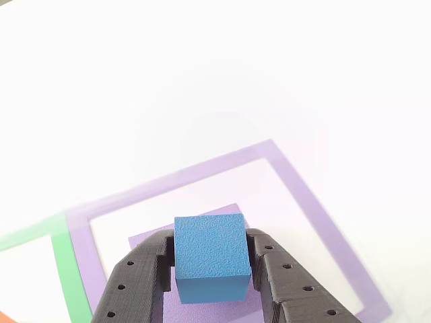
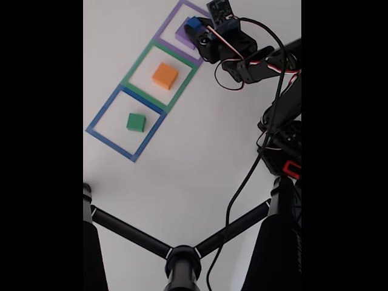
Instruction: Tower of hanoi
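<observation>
The blue cube (image 1: 210, 258) sits between my two black fingers, with my gripper (image 1: 211, 272) shut on it just above the purple slab (image 1: 149, 239). The slab lies inside the purple square outline (image 1: 306, 195). In the fixed view my gripper (image 2: 197, 30) holds the blue cube (image 2: 193, 24) over the purple slab (image 2: 182, 35) at the top. The orange block (image 2: 165, 76) rests in the green outline (image 2: 143, 56), and the green block (image 2: 136, 122) rests in the blue outline (image 2: 103, 112). Whether the cube touches the slab I cannot tell.
The arm with its red and black wires (image 2: 254, 66) reaches in from the right of the fixed view. A black tripod-like stand (image 2: 182, 257) crosses the bottom. White table (image 2: 200, 151) spreads around the three outlines.
</observation>
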